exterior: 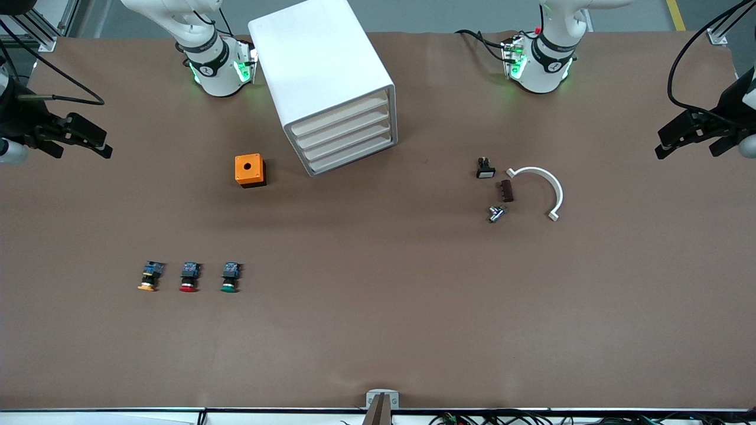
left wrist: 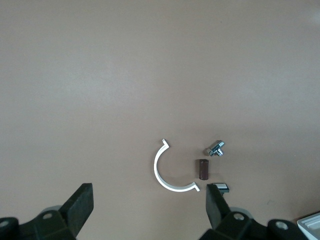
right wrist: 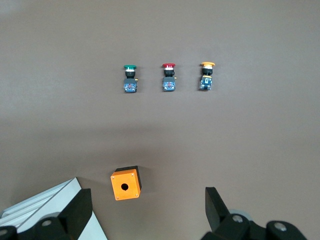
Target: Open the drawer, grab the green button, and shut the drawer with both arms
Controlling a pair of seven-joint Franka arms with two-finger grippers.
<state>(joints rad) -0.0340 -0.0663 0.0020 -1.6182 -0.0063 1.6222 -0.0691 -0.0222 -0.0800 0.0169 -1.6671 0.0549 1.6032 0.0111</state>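
Observation:
The white cabinet (exterior: 322, 71) stands between the two arm bases, and all of its drawers (exterior: 345, 139) are pushed in, their fronts facing the front camera. The green-capped button (exterior: 230, 278) (right wrist: 130, 79) lies on the table nearer the front camera, toward the right arm's end, at the end of a row of three. My right gripper (exterior: 105, 146) (right wrist: 148, 196) hangs open and empty above the right arm's end of the table. My left gripper (exterior: 658, 144) (left wrist: 149, 192) hangs open and empty above the left arm's end.
An orange box with a hole (exterior: 250, 170) (right wrist: 125, 183) sits beside the cabinet. The red-capped button (exterior: 189, 277) and yellow-capped button (exterior: 150, 276) lie beside the green one. Toward the left arm's end lie a white curved clip (exterior: 546, 189), a brown block (exterior: 507, 190) and small metal parts (exterior: 496, 213).

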